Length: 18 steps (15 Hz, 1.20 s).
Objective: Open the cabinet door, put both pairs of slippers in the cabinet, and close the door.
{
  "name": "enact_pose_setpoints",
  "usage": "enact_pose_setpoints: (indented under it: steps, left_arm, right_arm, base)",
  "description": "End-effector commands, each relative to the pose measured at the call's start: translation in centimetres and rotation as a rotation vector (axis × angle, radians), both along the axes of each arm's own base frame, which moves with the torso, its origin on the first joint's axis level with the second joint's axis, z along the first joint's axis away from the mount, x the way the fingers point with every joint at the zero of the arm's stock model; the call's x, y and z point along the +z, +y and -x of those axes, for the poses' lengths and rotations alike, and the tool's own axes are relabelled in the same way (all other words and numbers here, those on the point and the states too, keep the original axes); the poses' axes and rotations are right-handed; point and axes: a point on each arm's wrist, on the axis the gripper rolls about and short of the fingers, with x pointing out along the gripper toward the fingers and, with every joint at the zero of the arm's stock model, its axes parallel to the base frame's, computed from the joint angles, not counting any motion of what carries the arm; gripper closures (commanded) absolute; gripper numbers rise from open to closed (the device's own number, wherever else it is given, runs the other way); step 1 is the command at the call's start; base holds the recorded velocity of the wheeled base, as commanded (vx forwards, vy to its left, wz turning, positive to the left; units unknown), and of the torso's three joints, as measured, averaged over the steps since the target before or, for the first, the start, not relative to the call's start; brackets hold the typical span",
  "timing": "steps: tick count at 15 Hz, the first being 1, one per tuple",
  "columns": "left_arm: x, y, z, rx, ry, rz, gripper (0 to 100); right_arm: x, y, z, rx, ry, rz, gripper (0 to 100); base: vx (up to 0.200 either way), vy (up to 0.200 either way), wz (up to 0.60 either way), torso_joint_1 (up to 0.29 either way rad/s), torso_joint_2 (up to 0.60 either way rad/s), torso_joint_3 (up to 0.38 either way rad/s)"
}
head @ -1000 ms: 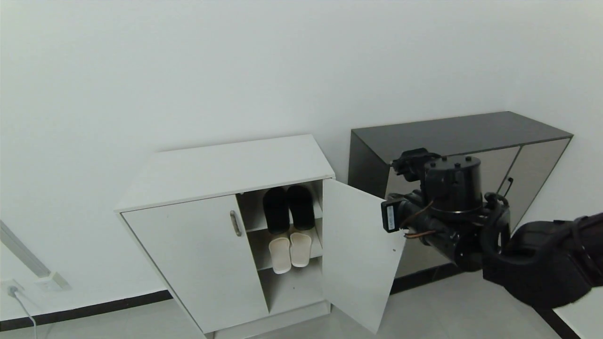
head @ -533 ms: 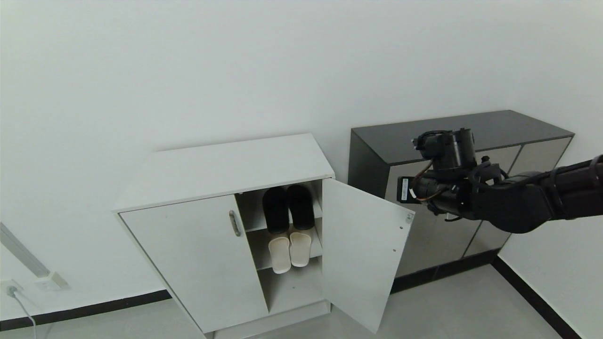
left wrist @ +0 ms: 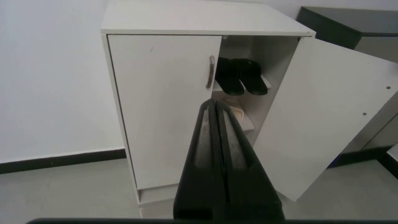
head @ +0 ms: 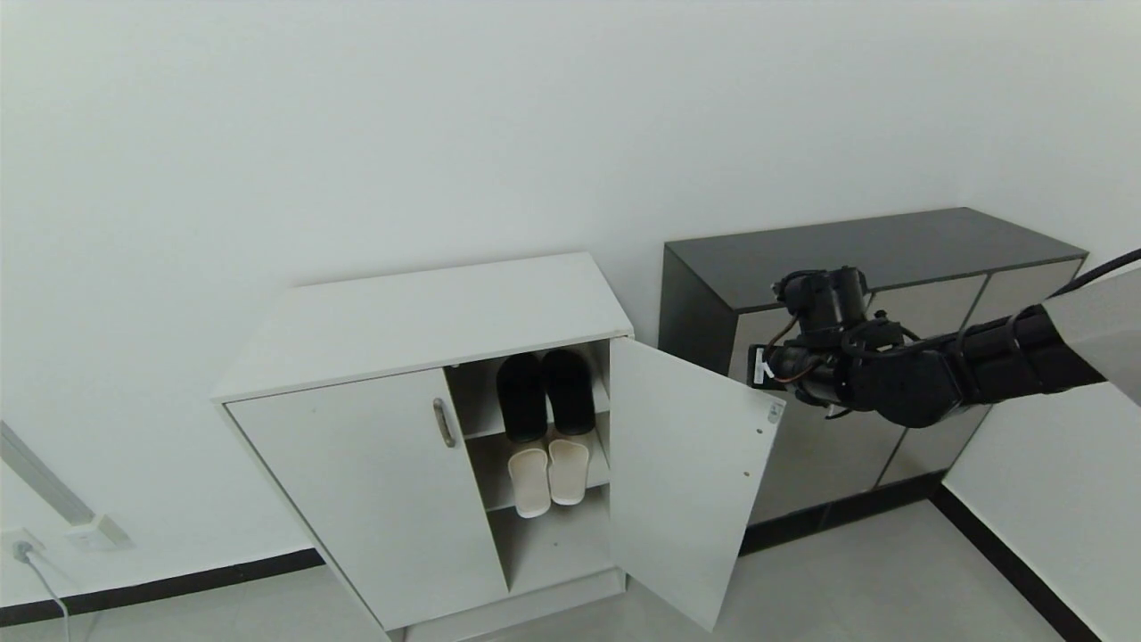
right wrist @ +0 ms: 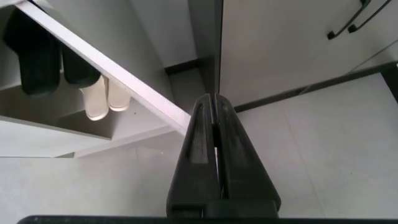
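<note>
The white cabinet (head: 428,316) stands against the wall with its right door (head: 682,481) swung wide open and its left door (head: 374,490) shut, a small metal handle (head: 443,423) upright near that door's inner edge. Inside the open half, the black slippers (head: 545,394) lie side by side on the upper shelf, and the white slippers (head: 548,473) lie side by side on the shelf just below them; both pairs reach the front edges of their shelves, and the bottom compartment under them holds nothing visible. The right arm (head: 900,379) stretches in from the right, and its end sits just beside the upper free corner of the open door, on the door's outer side. In the right wrist view the right claw (right wrist: 215,99) has its fingers pressed together on nothing, the tips close to the door's thin edge; whether they touch it I cannot tell. The left claw (left wrist: 215,106) is likewise pressed together and empty, held out in front of the cabinet, well apart from it, pointing toward the handle and the gap between the doors. Just to the right of the white cabinet stands a dark sideboard (head: 874,250) with glossy fronts, and at the far left a wall socket (head: 22,546) with a cable sits low above the black skirting and the pale floor (head: 847,580)
</note>
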Motion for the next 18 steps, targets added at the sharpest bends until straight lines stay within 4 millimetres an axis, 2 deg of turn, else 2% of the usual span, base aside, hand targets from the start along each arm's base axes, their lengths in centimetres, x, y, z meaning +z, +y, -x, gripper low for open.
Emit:
enact_pose_setpoints:
  steps: [1, 8, 12, 15, 18]
  left_arm:
    - [0.0, 0.0, 0.0, 0.0, 0.002, 0.0, 100]
    - [0.0, 0.0, 0.0, 0.0, 0.001, 0.0, 100]
    - [0.0, 0.0, 0.0, 0.0, 0.002, 0.0, 100]
    - [0.0, 0.0, 0.0, 0.0, 0.002, 0.0, 100]
    - [0.0, 0.0, 0.0, 0.0, 0.002, -0.001, 100]
  right_arm:
    - [-1.4, 0.2, -0.6, -0.003, 0.022, 0.012, 100]
    - [-2.5, 0.4, -0.9, 0.0, 0.039, 0.019, 100]
    - [-2.7, 0.9, -0.2, 0.018, 0.049, 0.026, 100]
    - [-2.2, 2.2, 1.2, 0.059, 0.049, 0.026, 100]
    - [-1.6, 5.5, 5.2, 0.178, 0.059, 0.032, 100]
  base:
    - [0.0, 0.0, 0.0, 0.0, 0.0, 0.0]
    - [0.0, 0.0, 0.0, 0.0, 0.0, 0.0]
    - [0.0, 0.0, 0.0, 0.0, 0.0, 0.0]
    - [0.0, 0.0, 0.0, 0.0, 0.0, 0.0]
    - [0.0, 0.0, 0.0, 0.0, 0.0, 0.0]
